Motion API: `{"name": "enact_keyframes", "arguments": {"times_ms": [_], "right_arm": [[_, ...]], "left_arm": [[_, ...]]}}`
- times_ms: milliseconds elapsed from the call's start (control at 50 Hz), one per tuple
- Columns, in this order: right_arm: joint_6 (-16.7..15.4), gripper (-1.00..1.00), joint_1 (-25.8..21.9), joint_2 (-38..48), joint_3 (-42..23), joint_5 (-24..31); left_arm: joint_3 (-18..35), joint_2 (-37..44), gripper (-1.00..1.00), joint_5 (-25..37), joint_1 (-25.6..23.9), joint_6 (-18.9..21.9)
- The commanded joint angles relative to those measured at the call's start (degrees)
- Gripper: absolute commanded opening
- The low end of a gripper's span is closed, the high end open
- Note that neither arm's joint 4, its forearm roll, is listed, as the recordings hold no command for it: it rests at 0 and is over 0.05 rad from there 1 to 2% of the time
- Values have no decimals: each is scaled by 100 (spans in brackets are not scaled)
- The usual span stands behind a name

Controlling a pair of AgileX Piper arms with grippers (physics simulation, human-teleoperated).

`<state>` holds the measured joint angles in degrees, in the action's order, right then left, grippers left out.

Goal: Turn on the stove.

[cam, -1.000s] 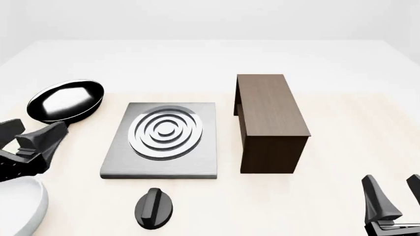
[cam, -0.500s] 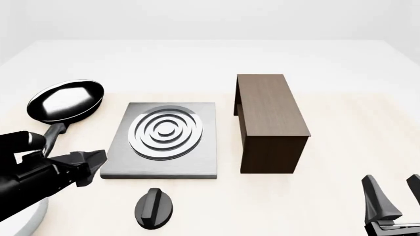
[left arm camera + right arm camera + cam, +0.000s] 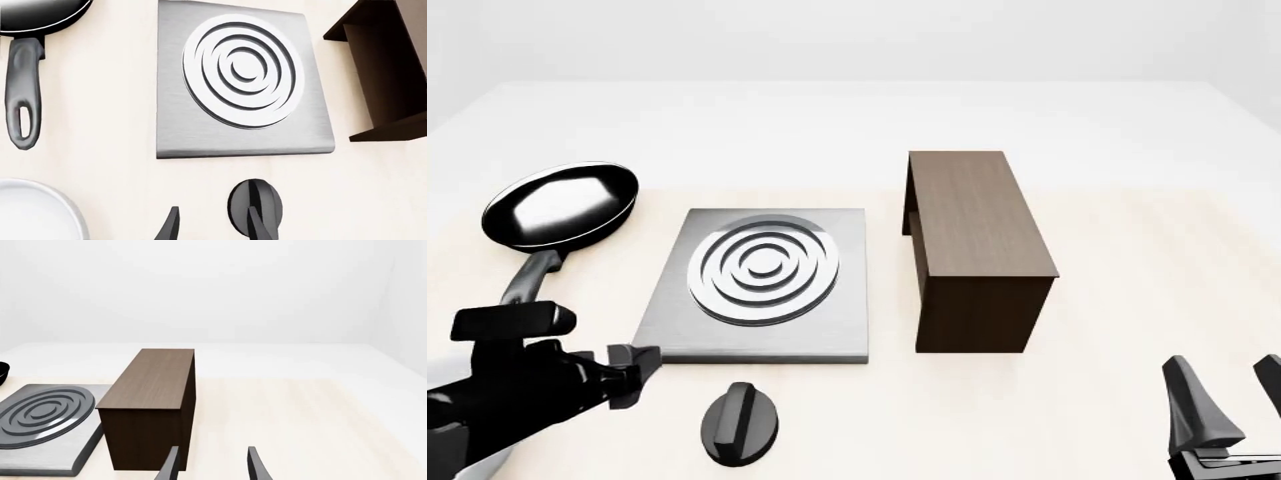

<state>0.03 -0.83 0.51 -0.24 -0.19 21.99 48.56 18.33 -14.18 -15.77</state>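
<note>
Right ahead of the left jaws [image 3: 212, 227], which are spread open and holding nothing, sits the stove's black knob [image 3: 255, 206], one fingertip overlapping it. Just past that is the stove [image 3: 200, 130] slab on the desk [image 3: 1094, 120]. Right jaws [image 3: 212, 465] hang open too, empty, near the wooden block [image 3: 150, 410].

Stove [image 3: 667, 330]: flat grey slab, ringed silver burner [image 3: 763, 265]; black teardrop knob [image 3: 741, 423] apart at near side.
</note>
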Motion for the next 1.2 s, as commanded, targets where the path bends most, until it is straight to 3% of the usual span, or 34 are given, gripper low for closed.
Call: {"name": "enact_keyframes", "arguments": {"times_ms": [20, 180, 380, 400, 480, 780, 1120, 1200], "right_arm": [[0, 100, -1, 0, 0, 0], [-1, 100, 0, 1, 0, 0], [2, 100, 0, 0, 0, 0], [0, 100, 0, -1, 0, 0], [-1, 100, 0, 0, 0, 0], [1, 100, 0, 0, 0, 0], [1, 100, 1, 0, 0, 0], [1, 100, 0, 1, 0, 0]], "left_arm": [[-408, 559, 100, -581, 97, 154], [-588, 850, 100, -933, 231, 196], [-845, 1270, 100, -1442, 42, 12], [-1523, 2057, 100, -2504, -457, -493], [-1600, 2211, 100, -2703, -540, -596], [-1678, 2272, 100, -2800, -689, -791], [-1352, 1886, 100, -2274, -1054, -974], [-1257, 1988, 100, -2266, -1057, -830]]}}
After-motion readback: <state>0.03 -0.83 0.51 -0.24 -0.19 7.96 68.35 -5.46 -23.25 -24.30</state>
